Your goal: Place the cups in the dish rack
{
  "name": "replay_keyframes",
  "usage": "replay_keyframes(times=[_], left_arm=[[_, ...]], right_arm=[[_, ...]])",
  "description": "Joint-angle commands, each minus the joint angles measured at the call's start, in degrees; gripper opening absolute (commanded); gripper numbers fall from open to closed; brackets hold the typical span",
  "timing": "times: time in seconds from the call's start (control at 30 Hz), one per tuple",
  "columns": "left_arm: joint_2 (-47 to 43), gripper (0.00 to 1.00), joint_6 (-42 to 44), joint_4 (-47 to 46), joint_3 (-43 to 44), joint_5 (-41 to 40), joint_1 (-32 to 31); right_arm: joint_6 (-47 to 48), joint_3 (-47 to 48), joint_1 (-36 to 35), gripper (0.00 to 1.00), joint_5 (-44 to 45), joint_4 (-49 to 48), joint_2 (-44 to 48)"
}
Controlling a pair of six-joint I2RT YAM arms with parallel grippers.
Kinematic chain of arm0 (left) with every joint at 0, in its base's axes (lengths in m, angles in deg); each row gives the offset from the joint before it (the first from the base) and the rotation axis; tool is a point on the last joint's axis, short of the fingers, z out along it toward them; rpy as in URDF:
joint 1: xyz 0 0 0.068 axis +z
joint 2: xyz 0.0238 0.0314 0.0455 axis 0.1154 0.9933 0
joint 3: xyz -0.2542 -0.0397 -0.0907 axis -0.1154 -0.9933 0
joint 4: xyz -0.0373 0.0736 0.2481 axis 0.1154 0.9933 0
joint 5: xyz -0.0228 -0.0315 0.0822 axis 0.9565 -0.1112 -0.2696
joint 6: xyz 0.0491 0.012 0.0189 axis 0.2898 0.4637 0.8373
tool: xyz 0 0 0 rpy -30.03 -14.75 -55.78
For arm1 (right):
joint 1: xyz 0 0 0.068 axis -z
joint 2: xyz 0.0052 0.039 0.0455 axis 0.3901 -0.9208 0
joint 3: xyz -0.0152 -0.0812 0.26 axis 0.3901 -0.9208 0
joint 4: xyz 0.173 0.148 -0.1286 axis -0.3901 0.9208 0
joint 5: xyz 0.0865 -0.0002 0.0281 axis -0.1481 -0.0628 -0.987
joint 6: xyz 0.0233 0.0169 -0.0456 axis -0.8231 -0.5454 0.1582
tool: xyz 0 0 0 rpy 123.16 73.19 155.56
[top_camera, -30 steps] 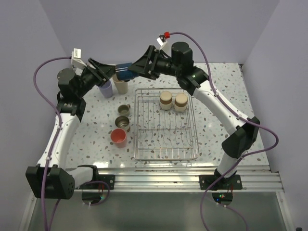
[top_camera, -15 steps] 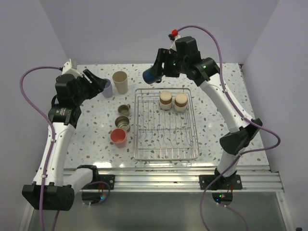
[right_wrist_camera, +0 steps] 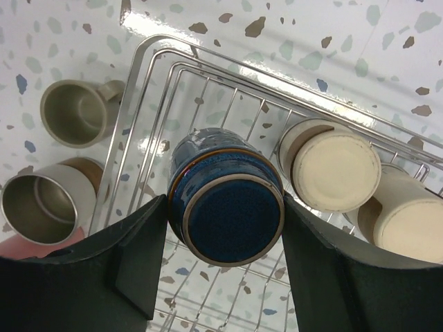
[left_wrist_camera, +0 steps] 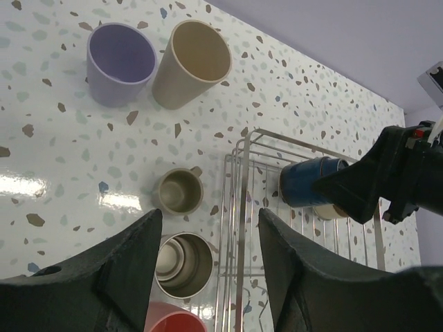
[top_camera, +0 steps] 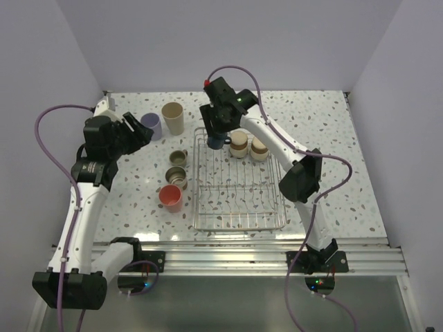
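The right gripper (right_wrist_camera: 225, 232) clamps the inverted mug (right_wrist_camera: 234, 220) over the rack's (top_camera: 239, 227) far-left corner; the left gripper (left_wrist_camera: 209, 216) gapes wide, empty.

No readable text, label, brand, number or sign shows on anything in these views.

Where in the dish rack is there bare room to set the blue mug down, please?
In the dish rack, the whole near half, up to its front rim, is bare, as is the far-left corner under the dark blue mug. The far-right corner is crowded by two upturned beige cups.
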Motion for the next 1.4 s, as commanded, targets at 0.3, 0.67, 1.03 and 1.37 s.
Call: replay_keyframes(times=[0.3,0.67,1.03,1.37], left_arm=[[-2.3,0.61,2.5,0.3,-2.2,-0.9,0.2],[-2.0,0.61,2.9,-0.7,-3.5,-0.9,0.2],[-1.6,0.61,2.9,-1.0,-4.1,0.0,0.2],[-1.6,0.61,3.5,-0.5,-4.2,0.0,0.1]], right_arm=[[5.3,4.6,-0.4,0.0,1.0,-4.1,-3.1],[0.9,3.4,-0.4,0.0,6.5,-3.1,-5.5],[-4.5,2.9,-0.8,0.0,10.2,-2.6,-8.4],[-6.5,2.1,-0.8,0.0,12.7,-1.7,-10.2]])
